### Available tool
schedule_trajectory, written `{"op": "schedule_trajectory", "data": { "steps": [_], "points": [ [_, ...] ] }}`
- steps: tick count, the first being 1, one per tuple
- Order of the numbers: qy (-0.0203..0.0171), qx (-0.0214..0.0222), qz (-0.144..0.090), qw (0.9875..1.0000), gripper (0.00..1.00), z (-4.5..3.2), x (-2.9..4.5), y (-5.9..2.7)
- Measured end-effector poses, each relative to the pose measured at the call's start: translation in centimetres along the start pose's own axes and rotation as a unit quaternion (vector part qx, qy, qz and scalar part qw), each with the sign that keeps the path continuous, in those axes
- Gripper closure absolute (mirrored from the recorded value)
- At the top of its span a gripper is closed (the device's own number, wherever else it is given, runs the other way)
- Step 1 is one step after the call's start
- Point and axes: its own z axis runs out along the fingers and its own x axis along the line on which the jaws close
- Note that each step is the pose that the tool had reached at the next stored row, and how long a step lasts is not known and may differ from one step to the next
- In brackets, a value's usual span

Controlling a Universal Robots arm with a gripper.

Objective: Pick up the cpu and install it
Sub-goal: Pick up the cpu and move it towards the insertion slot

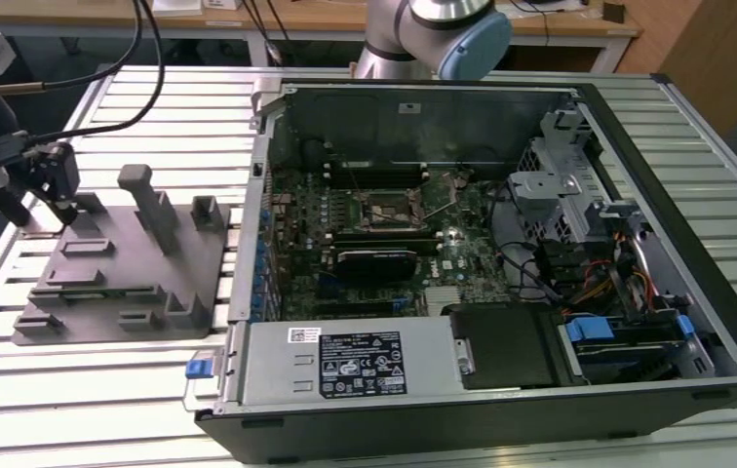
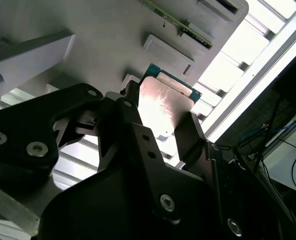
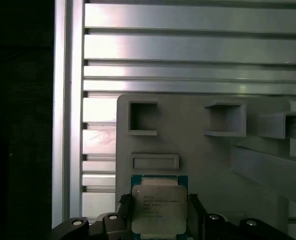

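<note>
**Gripping cpu [image 3: 159, 209] over grey fixture [image 1: 108, 283]**

Pinched on two opposite edges between fingers [image 3: 197, 212] of gripper [image 1: 67, 216], closed to chip width. Near slatted table's [image 1: 83, 390] edge at exterior view's left. Well apart from open computer case [image 1: 473, 431] holding motherboard [image 1: 473, 244].

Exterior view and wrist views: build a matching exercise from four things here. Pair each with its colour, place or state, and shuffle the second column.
Things:
1. cpu
2. fixture
3. computer case
4. gripper

Descriptions:
A. lying open, motherboard exposed
B. at the fixture's corner, by the cpu
C. silvery top, green rim
D. grey, with upright posts, on the slatted table

Pairs: 1-C, 2-D, 3-A, 4-B
</note>
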Motion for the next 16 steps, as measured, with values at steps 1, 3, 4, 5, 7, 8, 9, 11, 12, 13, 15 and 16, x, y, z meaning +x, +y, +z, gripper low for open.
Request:
{"op": "schedule_trajectory", "data": {
  "steps": [1, 3, 4, 5, 7, 8, 9, 11, 12, 13, 15, 16],
  "points": [
    [0.0000, 0.0000, 0.000, 1.0000, 0.47, -0.13, -0.01, 0.00],
    [0.0000, 0.0000, 0.000, 1.0000, 0.47, -0.39, -0.01, 0.01],
    [0.0000, 0.0000, 0.000, 1.0000, 0.47, -0.53, -0.01, 0.02],
    [0.0000, 0.0000, 0.000, 1.0000, 0.47, -0.67, -0.02, 0.02],
    [0.0000, 0.0000, 0.000, 1.0000, 0.47, -0.93, -0.02, 0.03],
    [0.0000, 0.0000, 0.000, 1.0000, 0.47, -1.06, -0.03, 0.04],
    [0.0000, 0.0000, 0.000, 1.0000, 0.47, -1.19, -0.03, 0.04],
    [0.0000, 0.0000, 0.000, 1.0000, 0.47, -1.47, -0.04, 0.04],
    [0.0000, 0.0000, 0.000, 1.0000, 0.47, -1.60, -0.04, 0.05],
    [0.0000, 0.0000, 0.000, 1.0000, 0.47, -1.72, -0.04, 0.05],
    [0.0000, 0.0000, 0.000, 1.0000, 0.47, -1.98, -0.05, 0.06],
    [0.0000, 0.0000, 0.000, 1.0000, 0.47, -2.10, -0.05, 0.06]
  ]
}}
